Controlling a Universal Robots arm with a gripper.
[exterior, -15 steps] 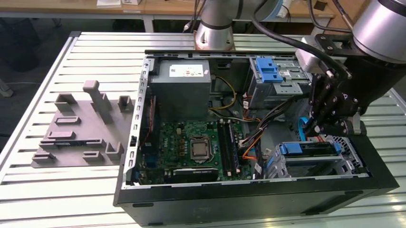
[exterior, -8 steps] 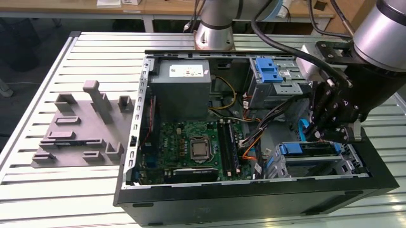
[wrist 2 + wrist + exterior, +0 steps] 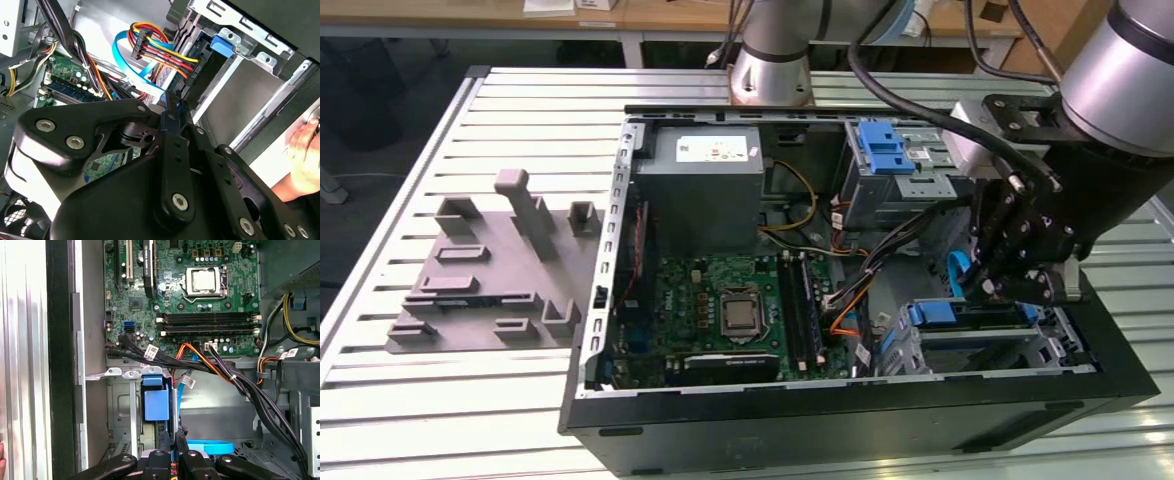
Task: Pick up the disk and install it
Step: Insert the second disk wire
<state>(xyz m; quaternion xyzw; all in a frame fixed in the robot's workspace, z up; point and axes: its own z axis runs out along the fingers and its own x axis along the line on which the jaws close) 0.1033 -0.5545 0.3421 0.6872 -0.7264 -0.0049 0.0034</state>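
Claw (image 3: 172, 107) is right up in the lens in both wrist views. Its two black fingers (image 3: 176, 150) are pinched together on a thin blue strip, which looks like the edge of the disk's bracket. So it's clamped on the disk (image 3: 156, 406), not hanging loose.

The disk stands on edge in the lower drive bay, at the corner of the PC case (image 3: 854, 425) on the exterior view's right. One of its blue plastic ends faces the motherboard (image 3: 185, 295), and the claw (image 3: 175, 437) is just beside that blue end.

Counting things up:
- One arm (image 3: 1121, 70) reaches down into the one open case, with the claw (image 3: 1007, 290) low inside it.
- I count three blue plastic bits in the exterior view. Two are on the disk (image 3: 937, 314), and the other is the latch on the upper silver cage (image 3: 887, 150).
- One big grey box with a white sticker (image 3: 707, 165) sits at the far side of the case.
- One CPU socket (image 3: 205, 281) has two long black memory slots (image 3: 207, 324) beside it.
- One flat blue cable (image 3: 127, 60) loops next to one bundle of red, yellow and orange wires (image 3: 165, 52).
- One grey fixture block (image 3: 487, 270) sits on the slatted bench (image 3: 400, 400), right next to the case on the exterior view's left.
- One person's hand (image 3: 305, 155) rests at the case's outer edge.
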